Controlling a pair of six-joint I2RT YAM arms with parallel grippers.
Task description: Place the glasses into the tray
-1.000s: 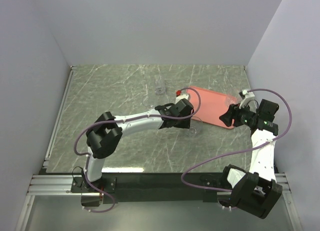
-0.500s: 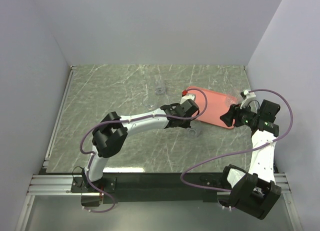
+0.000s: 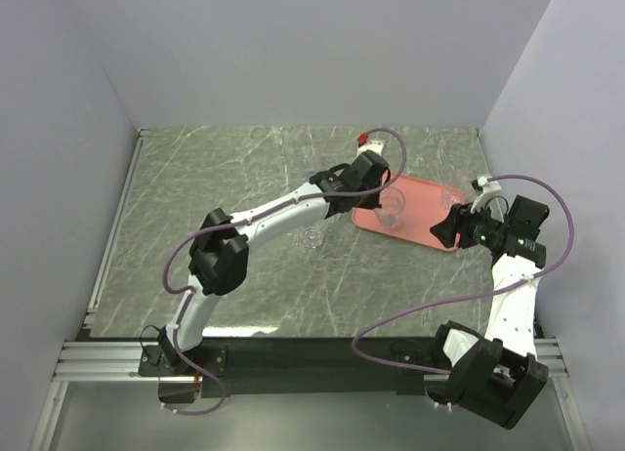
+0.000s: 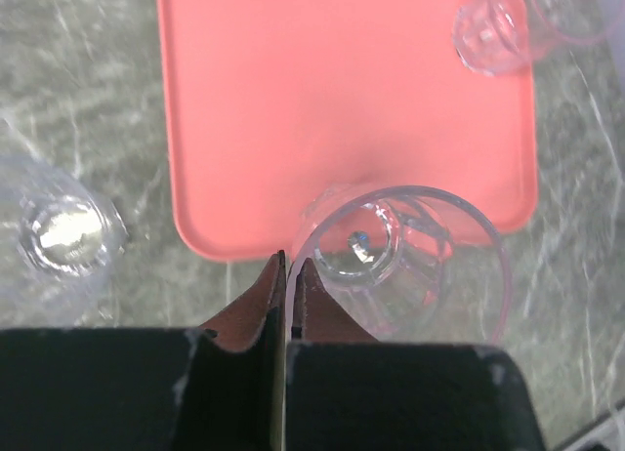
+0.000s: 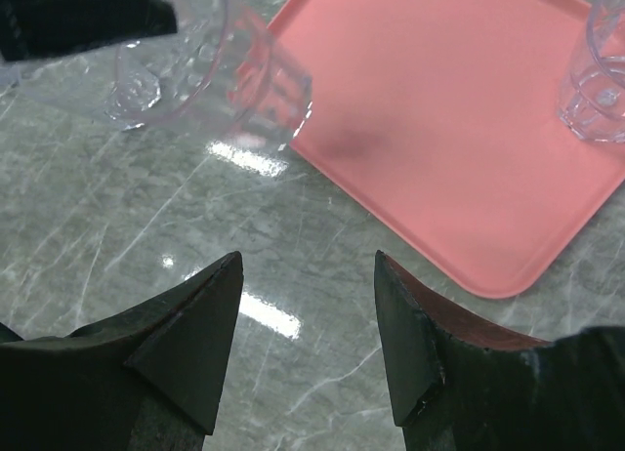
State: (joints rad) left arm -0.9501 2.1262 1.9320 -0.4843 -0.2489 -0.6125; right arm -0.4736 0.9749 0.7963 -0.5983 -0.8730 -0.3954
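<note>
The salmon-pink tray [image 3: 422, 220] lies at the right of the table. My left gripper [image 3: 379, 193] is shut on the rim of a clear glass [image 3: 393, 210] and holds it over the tray's left edge. In the left wrist view the fingers [image 4: 291, 266] pinch the wall of this glass [image 4: 405, 266], which straddles the edge of the tray [image 4: 322, 100]. Another glass [image 4: 493, 29] stands in the tray's far corner. It also shows in the right wrist view [image 5: 601, 90]. My right gripper [image 3: 445, 228] is open and empty beside the tray's right edge.
One glass [image 3: 312, 238] stands on the marble table left of the tray, under my left arm; it also shows in the left wrist view [image 4: 61, 234]. A further glass [image 4: 576, 7] sits farther back, left of the tray. White walls close in the back and both sides.
My left arm has swung away and to the right, carrying the glass from the table in front of the tray to over the tray's edge. The right arm has not moved.
</note>
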